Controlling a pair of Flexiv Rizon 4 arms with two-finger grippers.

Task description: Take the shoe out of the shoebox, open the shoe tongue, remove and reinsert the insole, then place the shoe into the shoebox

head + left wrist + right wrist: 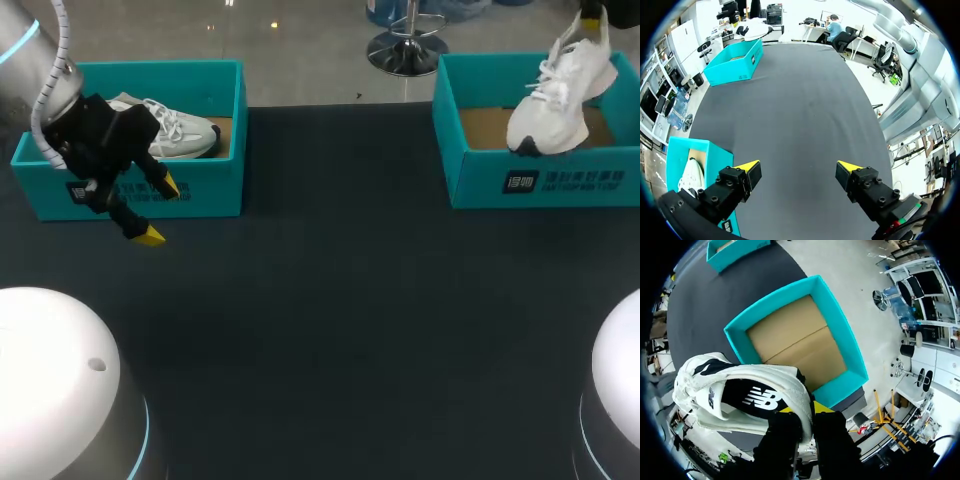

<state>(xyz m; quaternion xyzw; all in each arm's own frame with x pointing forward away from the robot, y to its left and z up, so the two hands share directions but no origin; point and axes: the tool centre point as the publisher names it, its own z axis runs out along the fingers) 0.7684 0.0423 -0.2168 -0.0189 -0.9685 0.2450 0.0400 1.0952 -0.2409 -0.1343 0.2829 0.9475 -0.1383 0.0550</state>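
Observation:
My right gripper (807,415) is shut on the heel rim of a white shoe (740,392), which hangs toe-down over the empty right teal shoebox (840,340). In the head view that shoe (560,95) hangs above the right shoebox (540,180), below the right gripper (595,15) at the picture's edge. A second white shoe (175,130) lies in the left teal shoebox (215,170). My left gripper (150,212) is open just in front of that box with nothing between its fingers. In its own view the left gripper (799,170) stands over bare mat, with the left shoebox (685,150) beside it.
A dark mat (340,300) covers the table between the two boxes. The robot's white base domes (55,380) bulge at the near corners. The right shoebox (735,65) shows far ahead in the left wrist view.

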